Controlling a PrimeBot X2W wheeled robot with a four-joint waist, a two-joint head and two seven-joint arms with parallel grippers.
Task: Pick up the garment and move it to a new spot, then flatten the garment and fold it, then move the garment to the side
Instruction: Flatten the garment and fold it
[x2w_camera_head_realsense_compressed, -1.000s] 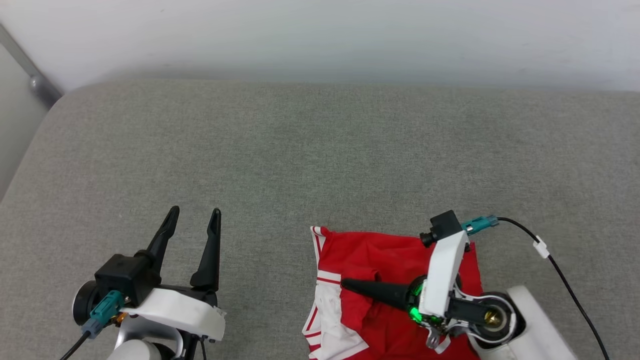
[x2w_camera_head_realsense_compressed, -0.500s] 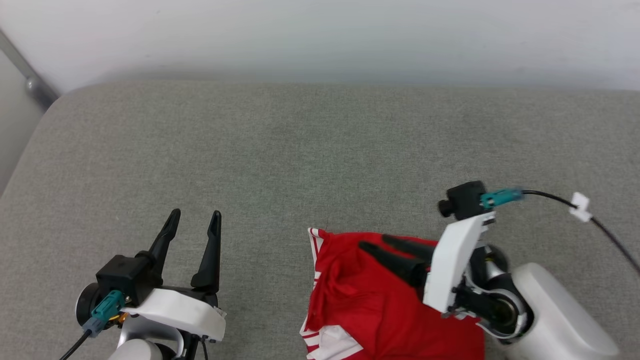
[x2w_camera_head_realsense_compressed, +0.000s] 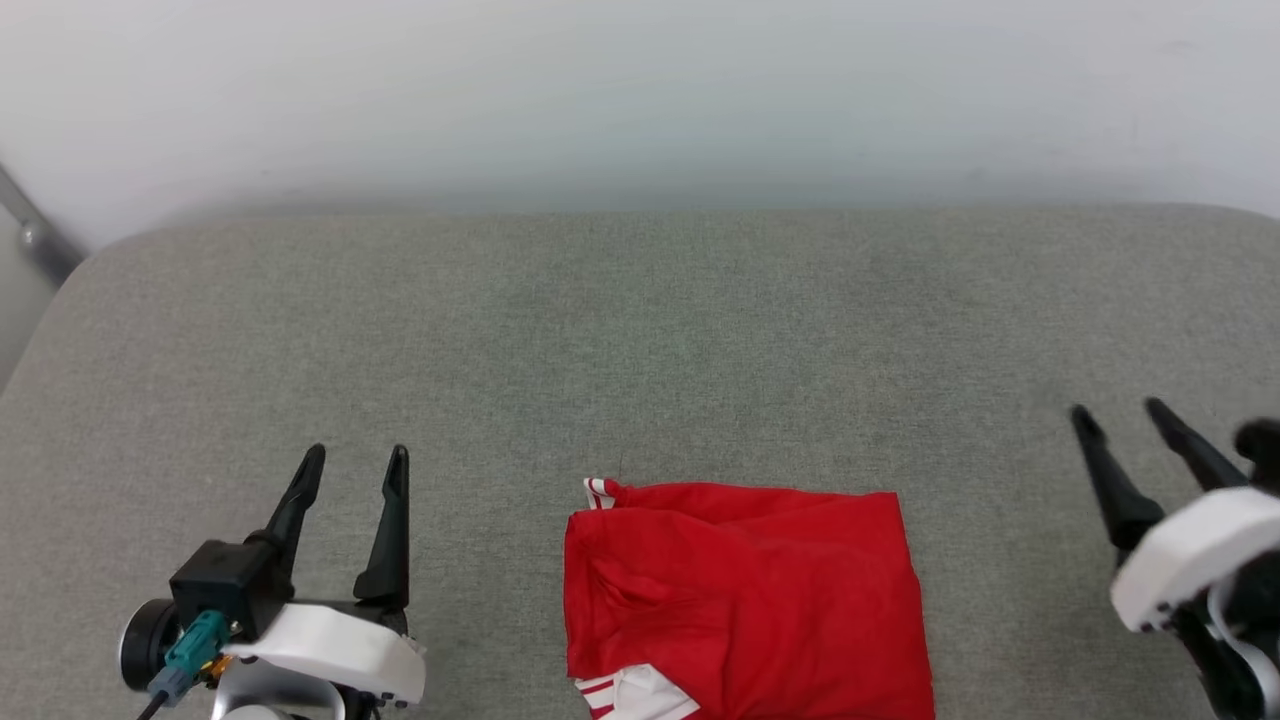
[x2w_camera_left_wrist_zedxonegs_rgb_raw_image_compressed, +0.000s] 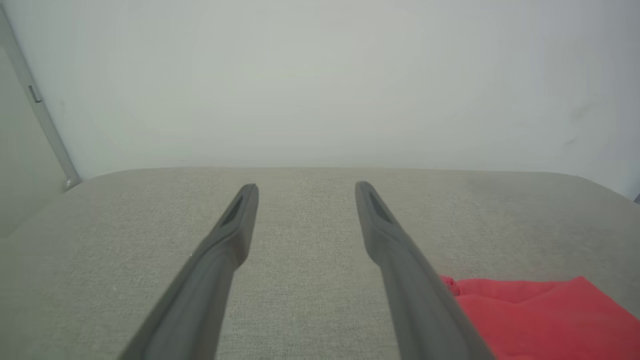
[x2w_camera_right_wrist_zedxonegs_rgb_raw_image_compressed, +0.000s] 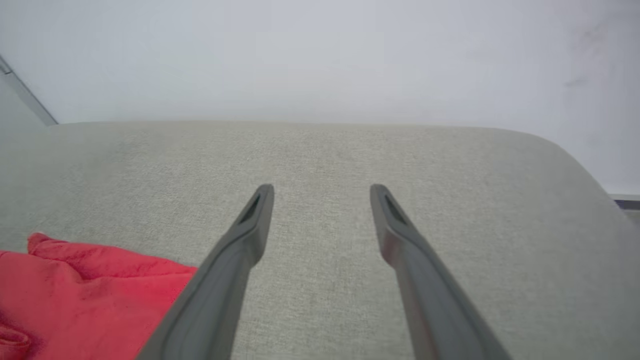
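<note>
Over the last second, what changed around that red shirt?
The dark-fingered right gripper, closed on the red, white-trimmed fabric shirt a second ago, opened, let go and drew back to the robot's right, clear of it. The shirt now lies flatter, folded. The open left gripper and grey cushion stayed put.

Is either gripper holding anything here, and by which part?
Nothing is held. The left gripper and right gripper are open and empty, either side of the folded garment lying free on the grey surface.
</note>
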